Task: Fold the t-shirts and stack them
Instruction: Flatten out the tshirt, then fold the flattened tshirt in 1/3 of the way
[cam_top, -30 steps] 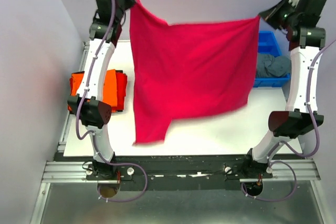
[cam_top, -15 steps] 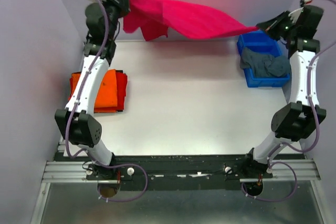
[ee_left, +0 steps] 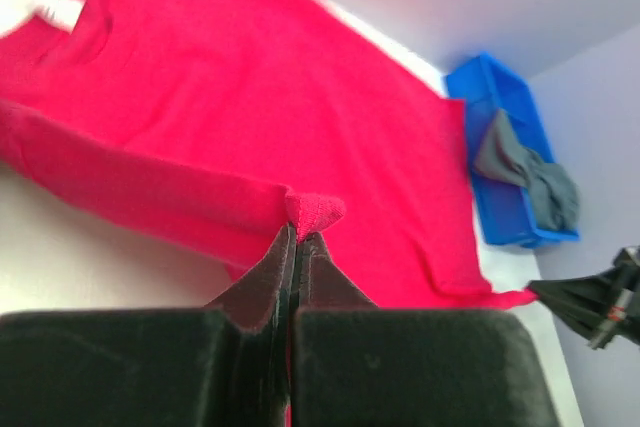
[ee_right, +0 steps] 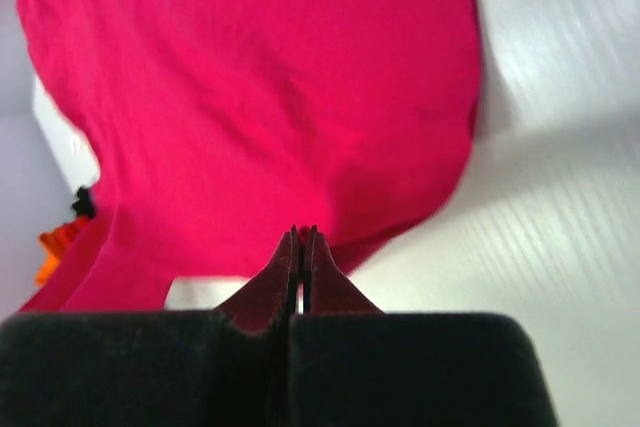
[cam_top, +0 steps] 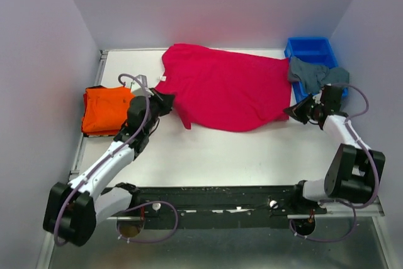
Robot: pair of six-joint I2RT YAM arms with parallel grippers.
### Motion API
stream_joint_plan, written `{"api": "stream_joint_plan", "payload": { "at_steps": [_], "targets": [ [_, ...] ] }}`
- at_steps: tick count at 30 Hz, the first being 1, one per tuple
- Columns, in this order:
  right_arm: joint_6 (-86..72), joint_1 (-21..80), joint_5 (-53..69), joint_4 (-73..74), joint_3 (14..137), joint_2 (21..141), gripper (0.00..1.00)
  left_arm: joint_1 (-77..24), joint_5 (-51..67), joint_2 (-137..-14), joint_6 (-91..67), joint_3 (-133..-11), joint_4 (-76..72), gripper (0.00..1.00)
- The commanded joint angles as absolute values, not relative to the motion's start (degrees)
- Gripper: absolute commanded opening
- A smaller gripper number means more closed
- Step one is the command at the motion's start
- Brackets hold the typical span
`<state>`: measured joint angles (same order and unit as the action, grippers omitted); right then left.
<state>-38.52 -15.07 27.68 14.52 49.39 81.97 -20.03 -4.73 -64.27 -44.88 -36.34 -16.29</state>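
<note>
The crimson-pink t-shirt (cam_top: 227, 89) is being laid down on the white table (cam_top: 220, 155), collar to the left. My left gripper (cam_top: 169, 101) is above the table at its left side and shut on a pinch of the cloth (ee_left: 315, 212) near a sleeve. My right gripper (cam_top: 291, 111) is low at the shirt's right corner and shut on its edge (ee_right: 400, 217). The shirt fills the left wrist view (ee_left: 300, 97) and the right wrist view (ee_right: 250, 77). The orange t-shirt (cam_top: 106, 109) lies folded at the left edge. The grey-teal t-shirt (cam_top: 318, 75) hangs over the bin's rim. The red shirt does not show clearly.
The blue plastic bin (cam_top: 308, 47) stands at the back right corner, also in the left wrist view (ee_left: 490, 82). Grey walls close in the back and both sides. The near half of the table is bare white.
Both arms have swung down from high at the back toward the table, still in the air. The crimson-pink shirt, held stretched in the air before, is now being laid down on the table, its near edge still held up.
</note>
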Motion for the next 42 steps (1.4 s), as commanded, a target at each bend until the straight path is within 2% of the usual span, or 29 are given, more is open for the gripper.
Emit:
{"api": "stream_joint_plan", "payload": {
  "at_steps": [1, 7, 10, 13, 16, 23, 33, 42],
  "targets": [
    [-38.3, -15.3, 17.9, 12.9, 40.4, 71.3, 0.01, -24.7, -10.9, -51.8, -44.7, -30.3, -14.3, 0.0],
    [-36.3, -15.3, 3.8, 23.0, 33.3, 55.9, 0.01, -26.5, -11.1, -36.9, -48.5, -24.1, -3.5, 0.0],
    [-36.3, -15.4, -1.5, 25.6, 31.3, 50.1, 0.01, -26.7, -11.2, -33.8, -49.5, -22.2, -0.9, 0.0],
    [-36.0, -15.4, -0.5, 24.4, 30.1, 48.0, 0.01, -26.8, -12.6, -35.1, -49.2, -21.4, -2.6, 0.0],
    [-34.5, -15.4, 4.9, 20.5, 30.1, 50.8, 0.01, -26.8, -14.1, -40.4, -47.6, -23.2, -5.4, 0.0],
    [-35.8, -15.2, 13.5, 15.7, 36.7, 66.3, 0.01, -26.5, -19.7, -55.3, -44.0, -33.1, -8.9, 0.0],
    [-38.1, -15.1, 13.4, 14.9, 47.7, 77.6, 0.01, -24.4, -21.8, -70.0, -41.0, -48.1, -9.0, 0.0],
    [-39.2, -15.2, 12.1, 15.2, 55.5, 85.4, 0.01, -21.1, -17.8, -82.4, -39.9, -58.3, -10.9, 0.0]
  ]
}}
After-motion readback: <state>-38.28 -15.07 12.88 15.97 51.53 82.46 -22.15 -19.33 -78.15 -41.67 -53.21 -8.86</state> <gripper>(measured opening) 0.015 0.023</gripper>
